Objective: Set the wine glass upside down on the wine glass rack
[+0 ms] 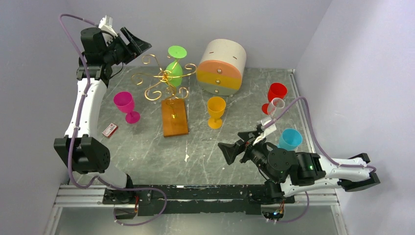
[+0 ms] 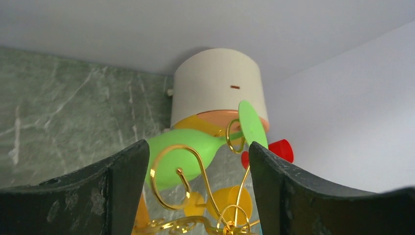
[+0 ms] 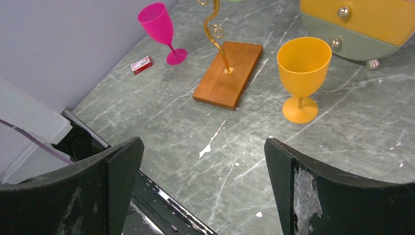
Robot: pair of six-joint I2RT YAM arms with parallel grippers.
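The wine glass rack [image 1: 164, 81] is a gold wire tree on a brown wooden base [image 1: 174, 117]. A green wine glass [image 1: 174, 71] hangs upside down in its back right scroll arm, foot on top. My left gripper [image 1: 134, 45] is open and empty, raised at the back left, just left of the rack. In the left wrist view the green glass [image 2: 183, 156] and the gold scrolls [image 2: 195, 196] show between the open fingers. My right gripper [image 1: 230, 152] is open and empty, raised over the near table; its view shows the wooden base [image 3: 229, 73].
A magenta glass [image 1: 126, 106], an orange glass [image 1: 216, 111], a red glass [image 1: 275, 95], a small clear glass [image 1: 276, 105] and a blue glass [image 1: 289, 139] stand upright. A round cream drawer box [image 1: 222, 67] sits at the back. A small red box [image 1: 110, 129] lies at the left.
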